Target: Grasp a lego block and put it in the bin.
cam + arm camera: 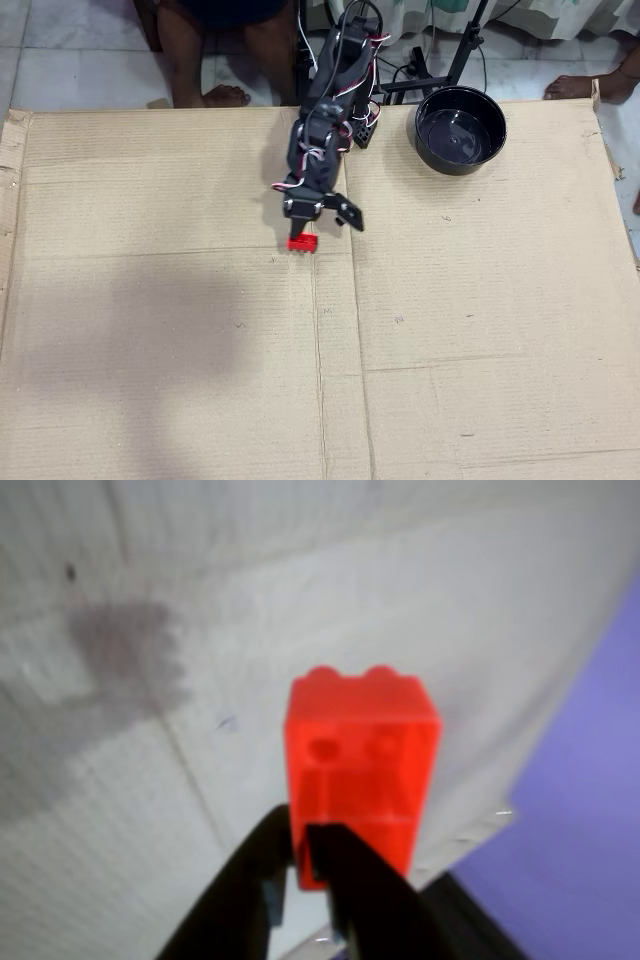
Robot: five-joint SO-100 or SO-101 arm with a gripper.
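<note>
Flattened cardboard (180,350) covers the surface in the overhead view. The bin (460,129), a glossy black bowl, sits at its back edge, right of centre, close to the arm's base. The tool (305,845) is pinching the lego block (360,765) at its lower end, both black fingers (365,900) pressed against it. The block is bright red, slightly translucent, with two studs on its far end, and lies near the cardboard's middle seam.

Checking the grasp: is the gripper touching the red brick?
Touching. In the wrist view the gripper has its black fingers pressed against the lower end of the red brick, no gap showing. The overhead view shows the brick at the gripper tip.
</note>
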